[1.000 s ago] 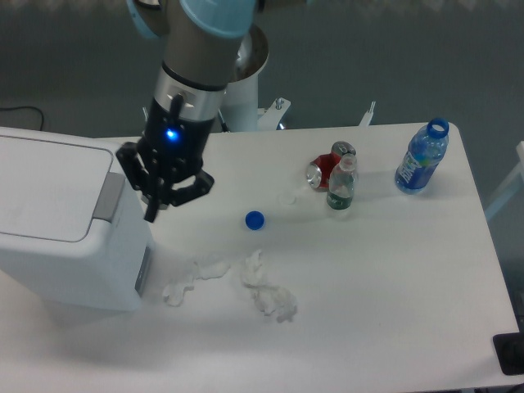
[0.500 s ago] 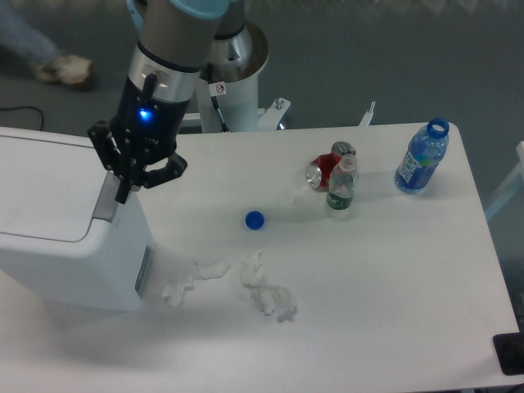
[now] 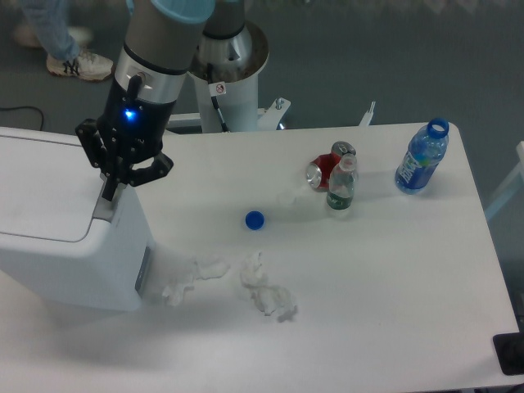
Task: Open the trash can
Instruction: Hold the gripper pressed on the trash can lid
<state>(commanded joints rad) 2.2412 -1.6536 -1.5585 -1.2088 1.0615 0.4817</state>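
tissues: crumpled white tissue wads (image 3: pixel 264 288), nearest the camera, loose on the table just right of the bin's base; look like litter waiting for the bin, no part in the opening itself
trash can: big white boxy trash can (image 3: pixel 57 221) at the near-left corner of the table; flat lid shut; grey push-button strip (image 3: pixel 105 203) runs along the lid's right edge, facing the arm's side, so reachable from above
bottle cap: blue bottle cap (image 3: pixel 255 219) lying alone mid-table, well apart from the bottles
gripper: gripper (image 3: pixel 110 190) pointing down over the button strip; dark fingers drawn close to a point, nothing held; tip at or just above the strip, contact can't be told; closed fingers probably serve as a poker for the press
step (judgement): lining up / starting the push on the button; lid not yet up
next (judgement): press straight down on the strip; off-centre push could slip onto the lid
cluster: small green bottle (image 3: pixel 341 187) upright, touching or just beside a red can (image 3: pixel 324 169) tipped on its side; right of centre
far right: blue water bottle (image 3: pixel 422 157), uncapped, upright near the far-right edge
surface: white table (image 3: pixel 393 286), matte, lightly scuffed
room: grey floor beyond; white arm pedestal (image 3: pixel 237 70) behind the table; someone's leg and shoe (image 3: pixel 78 62) far left
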